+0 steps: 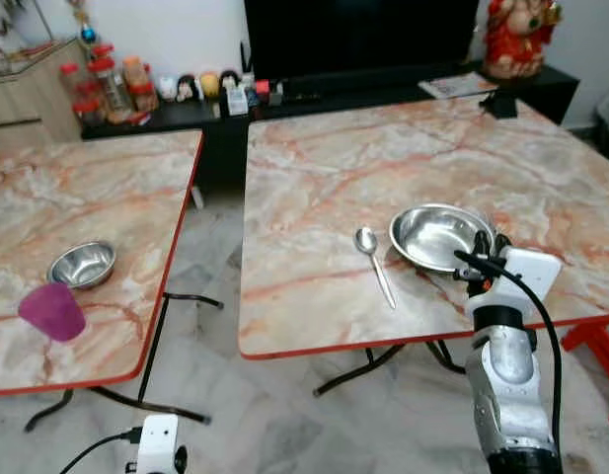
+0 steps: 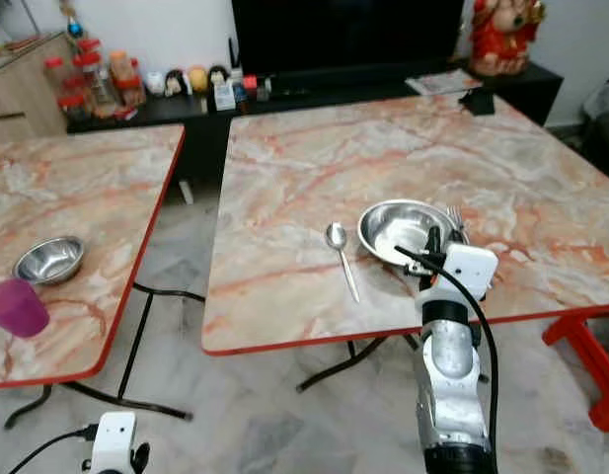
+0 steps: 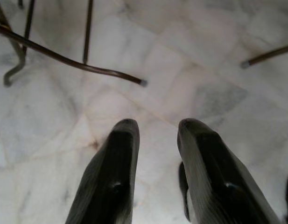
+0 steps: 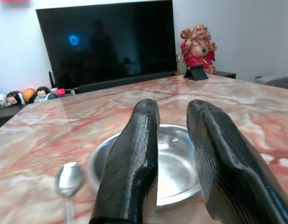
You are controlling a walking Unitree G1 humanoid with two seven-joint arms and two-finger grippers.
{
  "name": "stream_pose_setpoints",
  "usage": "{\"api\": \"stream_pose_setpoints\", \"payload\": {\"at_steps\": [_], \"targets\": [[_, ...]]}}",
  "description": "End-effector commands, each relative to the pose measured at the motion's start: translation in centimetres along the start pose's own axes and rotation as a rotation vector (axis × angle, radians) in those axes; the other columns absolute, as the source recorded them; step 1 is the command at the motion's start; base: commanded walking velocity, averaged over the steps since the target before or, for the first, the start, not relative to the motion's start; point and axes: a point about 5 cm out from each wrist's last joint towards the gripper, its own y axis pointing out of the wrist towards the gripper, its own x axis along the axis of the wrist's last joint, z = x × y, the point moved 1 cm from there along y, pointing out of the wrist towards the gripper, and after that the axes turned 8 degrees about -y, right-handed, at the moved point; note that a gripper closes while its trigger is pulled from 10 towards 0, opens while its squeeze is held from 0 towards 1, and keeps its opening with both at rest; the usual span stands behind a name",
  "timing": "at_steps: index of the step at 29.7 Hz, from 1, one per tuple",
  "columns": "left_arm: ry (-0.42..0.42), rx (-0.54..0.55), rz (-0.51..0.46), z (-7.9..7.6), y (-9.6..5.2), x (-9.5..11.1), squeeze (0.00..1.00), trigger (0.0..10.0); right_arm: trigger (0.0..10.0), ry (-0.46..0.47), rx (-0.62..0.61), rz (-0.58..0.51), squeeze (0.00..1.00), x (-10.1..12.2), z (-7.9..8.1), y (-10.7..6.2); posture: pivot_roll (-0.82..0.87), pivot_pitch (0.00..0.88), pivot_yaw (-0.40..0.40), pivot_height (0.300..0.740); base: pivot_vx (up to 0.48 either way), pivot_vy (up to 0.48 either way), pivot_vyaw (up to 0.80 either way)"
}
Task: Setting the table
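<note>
From the head views we see 2 marble-patterned tables with red edging. On the right table point(image 1: 324, 188) lie a shallow, round steel plate point(image 1: 437, 235), a steel spoon point(image 1: 374, 262) just left of it and a fork point(image 2: 456, 219) at its right rim. The left table point(image 1: 77, 197) bears a small steel bowl point(image 1: 83, 264) and a purple cup point(image 1: 52, 310).

In the left wrist view, our left gripper point(image 3: 158, 133) hangs over the pale marble floor point(image 3: 181, 56), its 2 ribbed black fingers slightly apart and empty.

In the right wrist view, our right gripper point(image 4: 174, 114) hovers at the plate's near rim, fingers slightly parted, holding nothing.
</note>
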Motion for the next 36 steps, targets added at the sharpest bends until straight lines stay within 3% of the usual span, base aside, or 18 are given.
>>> {"api": "stream_pose_setpoints", "payload": {"at_steps": [1,23,36], "targets": [[0.007,0.029,0.014,1.2,-0.3,-0.4,0.00,10.0,10.0,0.018,0.040,0.007,0.00,-0.2,1.3,-0.2,-0.06,0.000,0.060,0.740,0.000,0.315,0.00],[0.011,0.031,0.016,1.4,-0.4,-0.5,0.00,10.0,10.0,0.034,0.079,0.045,0.00,-1.1,2.4,-0.8,-0.06,0.000,0.065,0.740,0.000,0.320,0.00],[0.019,0.027,0.017,1.4,-0.3,-0.5,0.00,10.0,10.0,-0.011,0.143,0.110,0.00,-3.2,3.0,-1.9,-0.05,0.000,0.063,0.740,0.000,0.346,0.00]]}}
